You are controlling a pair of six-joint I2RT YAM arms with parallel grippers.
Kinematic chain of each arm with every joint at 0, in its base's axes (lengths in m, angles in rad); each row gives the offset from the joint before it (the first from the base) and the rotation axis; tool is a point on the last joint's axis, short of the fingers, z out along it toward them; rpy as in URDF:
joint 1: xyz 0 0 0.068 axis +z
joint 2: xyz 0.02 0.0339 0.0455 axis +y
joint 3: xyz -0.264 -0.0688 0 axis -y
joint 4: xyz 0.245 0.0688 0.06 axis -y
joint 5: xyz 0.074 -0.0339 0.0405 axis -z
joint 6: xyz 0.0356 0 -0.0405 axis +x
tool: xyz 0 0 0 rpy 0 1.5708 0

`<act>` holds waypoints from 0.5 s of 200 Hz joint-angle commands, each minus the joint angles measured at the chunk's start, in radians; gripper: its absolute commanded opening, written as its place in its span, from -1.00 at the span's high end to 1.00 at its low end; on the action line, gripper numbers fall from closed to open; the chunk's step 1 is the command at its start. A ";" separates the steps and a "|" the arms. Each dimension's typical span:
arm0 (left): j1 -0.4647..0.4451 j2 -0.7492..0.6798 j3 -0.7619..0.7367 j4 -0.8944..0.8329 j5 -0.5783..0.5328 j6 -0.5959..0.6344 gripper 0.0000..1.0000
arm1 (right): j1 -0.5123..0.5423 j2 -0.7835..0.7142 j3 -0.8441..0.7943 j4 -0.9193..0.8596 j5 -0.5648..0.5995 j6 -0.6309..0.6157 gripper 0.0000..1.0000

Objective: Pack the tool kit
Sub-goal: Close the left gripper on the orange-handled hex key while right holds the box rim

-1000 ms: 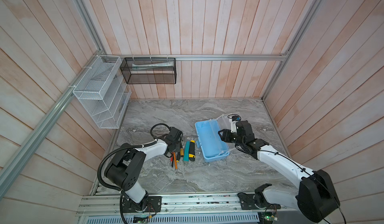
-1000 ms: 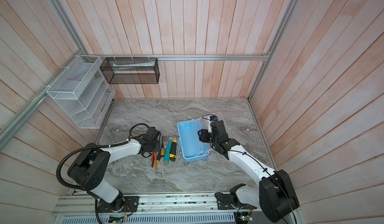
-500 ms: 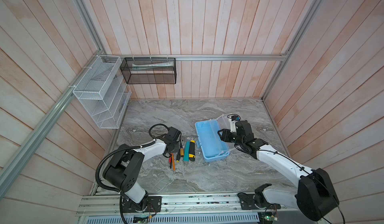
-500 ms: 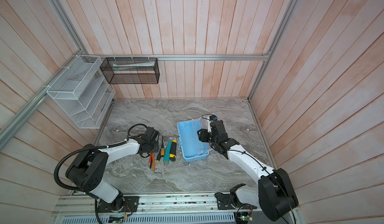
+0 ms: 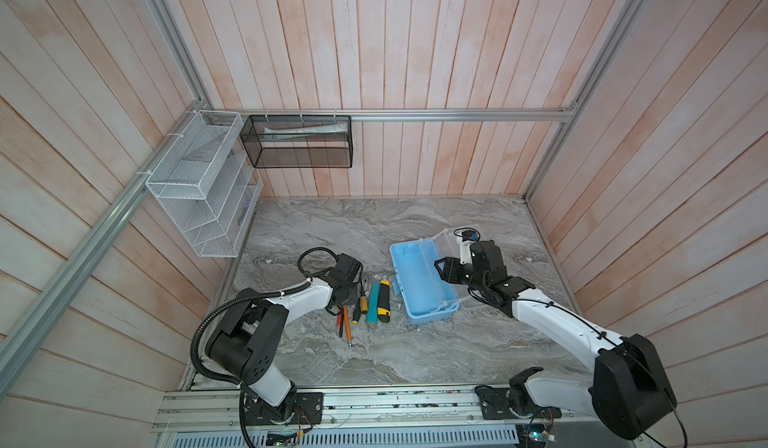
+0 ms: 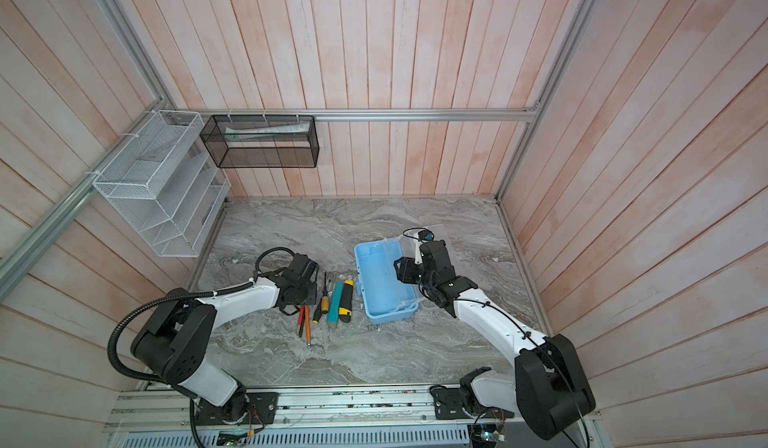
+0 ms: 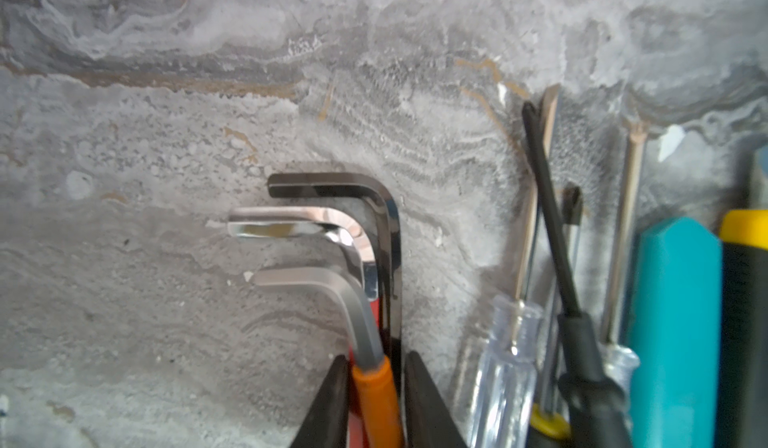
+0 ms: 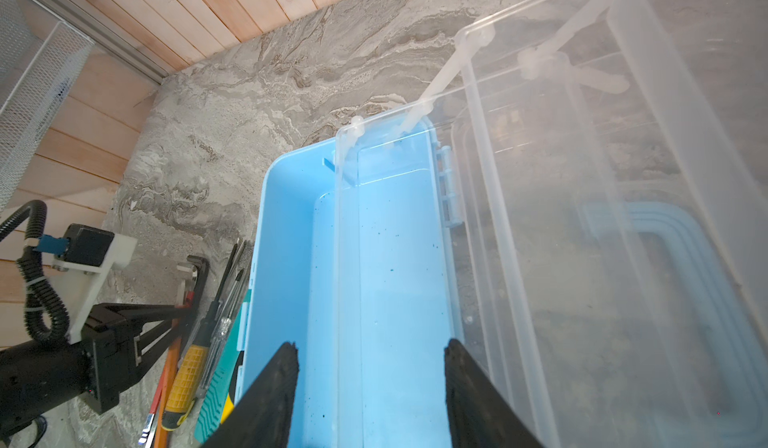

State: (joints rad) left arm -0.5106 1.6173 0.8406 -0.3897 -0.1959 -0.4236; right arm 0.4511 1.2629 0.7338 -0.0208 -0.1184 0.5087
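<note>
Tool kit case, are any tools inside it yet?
No, the tool kit is bare inside; the tools lie outside, beside it.

1. The white-shelled, black-jointed left arm [image 5: 299, 300] lies low, its forearm stretched almost level from its base toward the middle, with a black ribbed cable looping over the shoulder
2. The black left gripper [image 7: 376, 362] is held low and pointed mostly down at the tools; its two dark fingers [image 7: 328, 400] stand only a narrow gap apart, and I cannot tell whether they are pressing
3. The matching white-and-black right arm [image 5: 552, 317] reaches inward from its own base, elbow bent and wrist raised
4. The black right gripper [image 8: 370, 350] tilts downward, its fingers [image 8: 270, 392] spread wide apart
</note>
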 commanded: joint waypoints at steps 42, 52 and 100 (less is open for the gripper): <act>0.001 -0.022 0.046 -0.003 -0.025 0.000 0.45 | 0.000 0.027 0.003 -0.007 -0.020 0.001 -0.09; 0.001 -0.016 0.046 0.004 -0.014 0.000 0.45 | 0.000 0.027 -0.002 0.000 -0.013 0.002 -0.09; -0.013 0.012 0.047 0.009 -0.004 -0.004 0.56 | 0.000 0.044 0.000 -0.007 -0.016 -0.003 -0.09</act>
State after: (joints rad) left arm -0.5137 1.6161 0.8627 -0.3855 -0.1921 -0.4229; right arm 0.4511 1.2911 0.7338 -0.0193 -0.1410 0.5087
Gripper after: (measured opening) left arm 0.235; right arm 0.546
